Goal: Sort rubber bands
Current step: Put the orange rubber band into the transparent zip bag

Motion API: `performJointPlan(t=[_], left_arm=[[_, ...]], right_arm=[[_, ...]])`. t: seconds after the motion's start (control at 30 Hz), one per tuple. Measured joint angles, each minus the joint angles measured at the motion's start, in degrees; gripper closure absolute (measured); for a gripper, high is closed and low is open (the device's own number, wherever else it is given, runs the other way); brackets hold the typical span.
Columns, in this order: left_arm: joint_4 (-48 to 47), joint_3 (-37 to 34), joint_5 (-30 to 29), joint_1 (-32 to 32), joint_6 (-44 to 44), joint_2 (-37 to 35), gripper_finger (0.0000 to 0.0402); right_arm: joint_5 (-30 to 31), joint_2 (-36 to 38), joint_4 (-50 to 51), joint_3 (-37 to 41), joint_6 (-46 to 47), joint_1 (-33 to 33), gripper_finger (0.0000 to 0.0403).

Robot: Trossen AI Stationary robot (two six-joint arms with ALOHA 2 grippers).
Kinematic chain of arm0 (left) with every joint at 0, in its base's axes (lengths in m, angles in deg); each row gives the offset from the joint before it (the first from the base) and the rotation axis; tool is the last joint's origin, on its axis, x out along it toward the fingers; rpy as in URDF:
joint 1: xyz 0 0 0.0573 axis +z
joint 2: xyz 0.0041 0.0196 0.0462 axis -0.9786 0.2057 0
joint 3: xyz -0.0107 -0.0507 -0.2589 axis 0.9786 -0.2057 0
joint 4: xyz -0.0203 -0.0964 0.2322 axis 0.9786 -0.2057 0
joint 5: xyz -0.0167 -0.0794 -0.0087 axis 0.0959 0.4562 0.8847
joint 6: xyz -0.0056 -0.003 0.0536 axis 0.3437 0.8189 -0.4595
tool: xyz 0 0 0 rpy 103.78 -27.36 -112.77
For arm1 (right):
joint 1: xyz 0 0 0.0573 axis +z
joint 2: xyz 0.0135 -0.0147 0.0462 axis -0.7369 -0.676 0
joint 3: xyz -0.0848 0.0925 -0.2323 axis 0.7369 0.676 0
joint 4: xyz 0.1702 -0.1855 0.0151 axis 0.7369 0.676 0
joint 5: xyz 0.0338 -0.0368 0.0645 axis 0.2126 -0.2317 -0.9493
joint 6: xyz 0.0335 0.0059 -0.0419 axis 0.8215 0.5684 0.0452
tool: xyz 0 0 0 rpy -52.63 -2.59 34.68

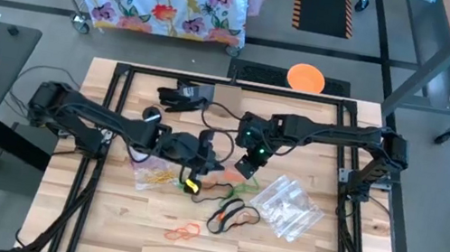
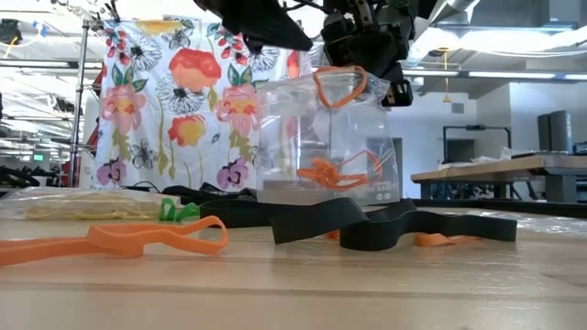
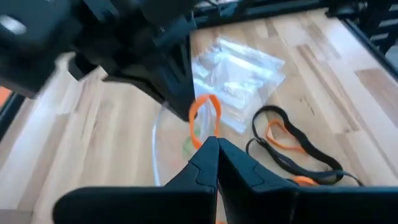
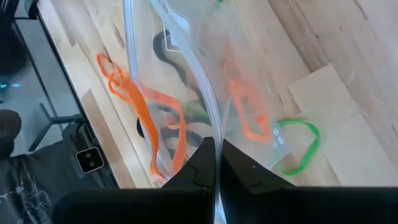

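Note:
My right gripper (image 4: pixel 216 149) is shut on a clear plastic bag (image 2: pixel 303 137) and holds it up over the middle of the table (image 1: pixel 244 168). Orange rubber bands (image 2: pixel 335 172) lie inside the bag. My left gripper (image 3: pixel 216 144) is shut on one orange rubber band (image 3: pixel 204 115) right at the bag's top (image 2: pixel 339 84), close beside the right gripper (image 1: pixel 212 159). On the table lie black bands (image 1: pixel 233 214), orange bands (image 1: pixel 183 231) and a green band (image 4: pixel 298 146). My left gripper pinches the orange band's near end (image 3: pixel 209 135) between its two fingertips. The loop stands out beyond the fingers, clear of the table, at the bag's mouth. My right gripper pinches the clear bag's top rim (image 4: pixel 213 127) between its fingertips, slanting down from above. The bag hangs below it with orange bands inside.
A heap of clear zip bags (image 1: pixel 289 208) lies at the right of the work area. Another bag with yellow bands (image 1: pixel 153 173) lies at the left. An orange disc (image 1: pixel 305 77) and a black object (image 1: pixel 183 94) sit near the far edge. Black frame rails (image 1: pixel 106 124) border the table.

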Motion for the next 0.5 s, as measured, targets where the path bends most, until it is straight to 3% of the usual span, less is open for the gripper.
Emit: performJointPlan(t=[0.23, 0.37, 0.5], left_arm=[[-0.08, 0.0, -2.97, -1.41, -0.78, 2.68, 0.0361], [-4.05, 0.0, -4.71, -2.15, 4.67, 2.26, 0.0335], [-6.89, -0.02, -4.75, -4.9, 7.28, 2.0, 0.0335]], right_arm=[[-0.29, 0.0, 0.02, 0.0, 0.02, -0.14, 0.0397], [-0.42, 0.0, 0.17, 0.0, -0.05, -0.6, 0.0397], [-0.42, 0.0, 0.24, 0.0, -0.46, -0.9, 0.0397]])
